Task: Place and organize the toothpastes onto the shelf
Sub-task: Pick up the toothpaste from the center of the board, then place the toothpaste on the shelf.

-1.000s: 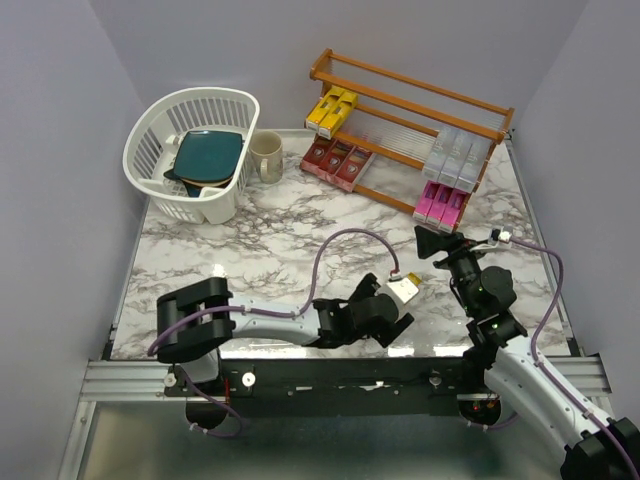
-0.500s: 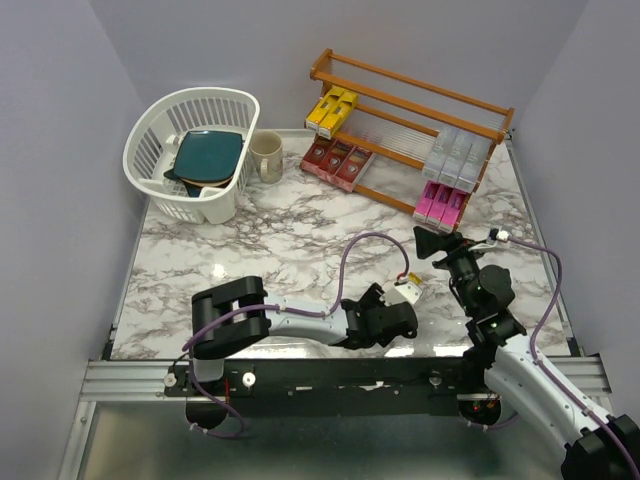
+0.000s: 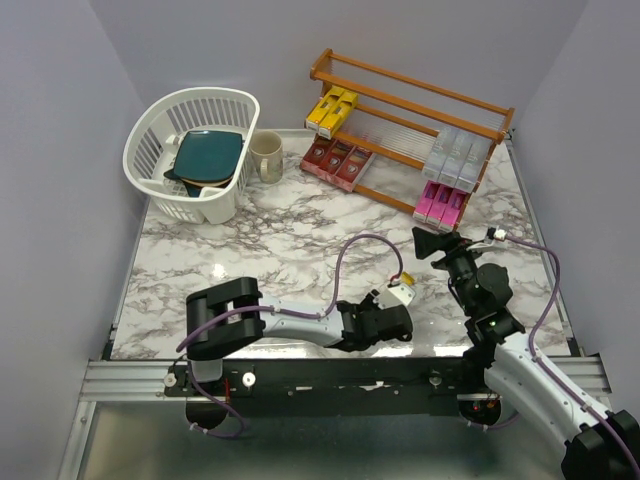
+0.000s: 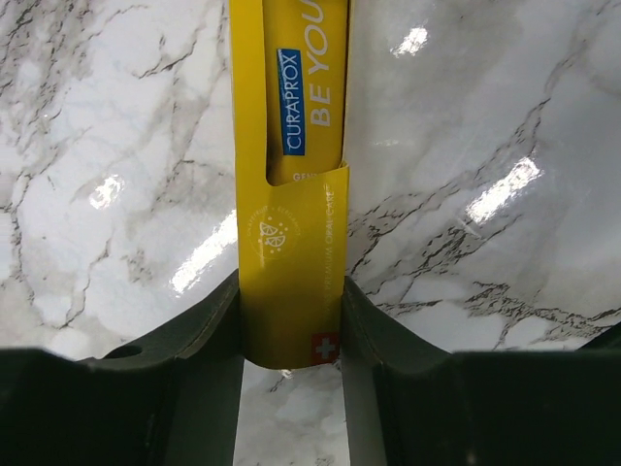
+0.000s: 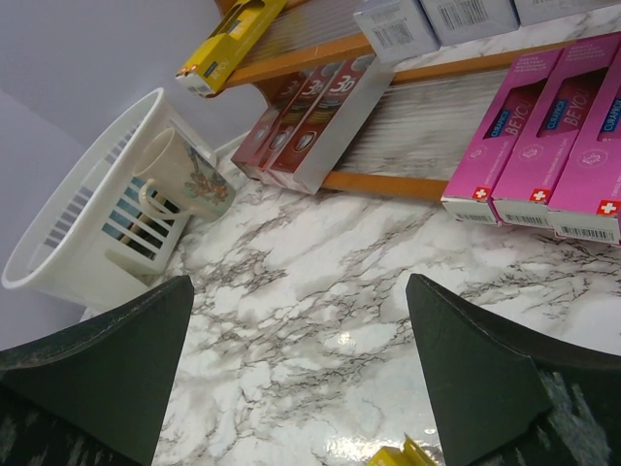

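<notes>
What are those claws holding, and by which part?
The left claw grips a yellow rectangular toothpaste carton by one end; the right claw is open, holding nothing.

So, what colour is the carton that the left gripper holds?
The carton is yellow with a blue label, best seen in the left wrist view.

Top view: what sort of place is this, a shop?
Likely a robot test booth, not a shop: grey walls box in a marble-patterned table, left arm and right arm are bolted at its near edge, and the shelf holds only toothpastes.
</notes>
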`<state>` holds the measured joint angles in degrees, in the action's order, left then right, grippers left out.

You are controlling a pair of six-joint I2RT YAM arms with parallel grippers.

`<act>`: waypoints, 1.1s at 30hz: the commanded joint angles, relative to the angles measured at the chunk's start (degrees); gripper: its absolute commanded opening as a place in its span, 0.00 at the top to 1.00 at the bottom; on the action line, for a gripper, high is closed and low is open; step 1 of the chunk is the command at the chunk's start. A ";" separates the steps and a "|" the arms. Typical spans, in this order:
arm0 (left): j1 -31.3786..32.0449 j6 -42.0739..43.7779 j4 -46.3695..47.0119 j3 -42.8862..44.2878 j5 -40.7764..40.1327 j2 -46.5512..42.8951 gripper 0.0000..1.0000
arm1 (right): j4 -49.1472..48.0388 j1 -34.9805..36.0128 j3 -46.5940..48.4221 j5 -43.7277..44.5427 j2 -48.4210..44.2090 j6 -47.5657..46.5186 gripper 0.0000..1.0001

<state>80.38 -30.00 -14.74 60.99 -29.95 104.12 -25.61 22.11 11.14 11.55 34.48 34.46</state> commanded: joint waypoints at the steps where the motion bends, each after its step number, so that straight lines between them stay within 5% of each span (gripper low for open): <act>1: 0.22 -0.76 -1.87 -0.96 -4.14 -4.88 0.58 | -0.94 -0.05 -0.77 1.10 0.33 0.08 0.01; 18: -14.36 7.05 -4.77 -1.67 -2.04 -19.91 0.59 | -0.76 -0.05 -1.03 1.89 0.59 0.61 0.01; 27: -28.34 15.75 -2.93 9.31 6.29 -18.60 0.59 | 1.08 -0.05 -2.00 5.15 -2.14 2.81 0.02; 33: -36.85 19.10 -2.66 22.13 13.77 -10.26 0.59 | 1.08 -0.14 -1.82 4.97 -1.17 3.16 0.02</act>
<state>48.42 -15.11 -19.86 75.09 -23.86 88.71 -25.36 22.11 10.11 14.37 32.86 36.60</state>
